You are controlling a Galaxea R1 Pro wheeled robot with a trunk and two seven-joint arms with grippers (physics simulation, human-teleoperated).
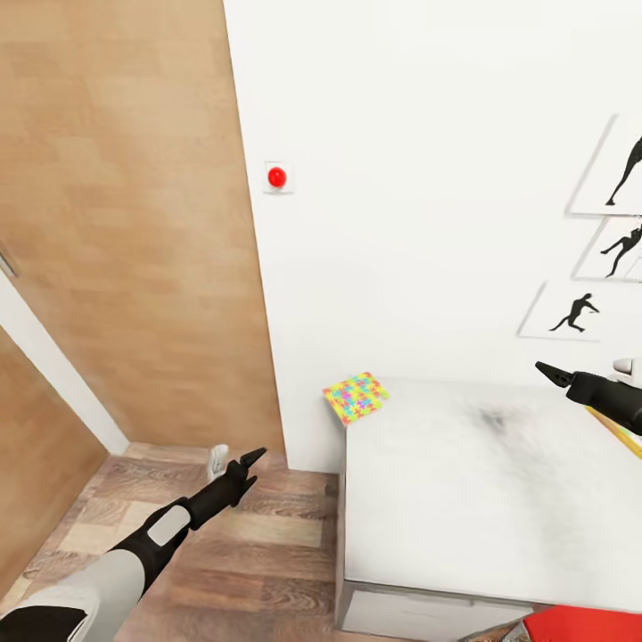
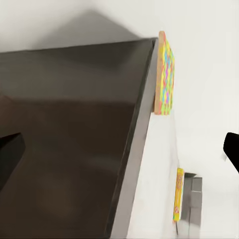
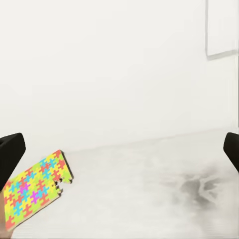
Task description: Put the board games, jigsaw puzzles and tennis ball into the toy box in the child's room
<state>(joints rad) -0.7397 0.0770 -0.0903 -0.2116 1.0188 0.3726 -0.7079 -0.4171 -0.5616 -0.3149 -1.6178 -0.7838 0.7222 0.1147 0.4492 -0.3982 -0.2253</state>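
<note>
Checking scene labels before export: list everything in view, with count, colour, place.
puzzle: 1, yellow, red, green, blue and pink, far left corner of the desk, overhanging the edge.
desk: 1, pale-grey top with a dark smudge, against the white wall.
yellow-edged flat item: 1, right edge of the head view on the desk, mostly cut off; identity unclear.
red item: 1, bottom right corner, cut off; identity unclear.
red button: 1, on a white plate on the wall.
silhouette pictures: 3, black figures on white, wall at right.
door: 1, wood brown, left.
floor: wood planks, left of the desk.
left pincer: black, over the floor, empty.
right pincer: black, over the desk, open, empty.
</note>
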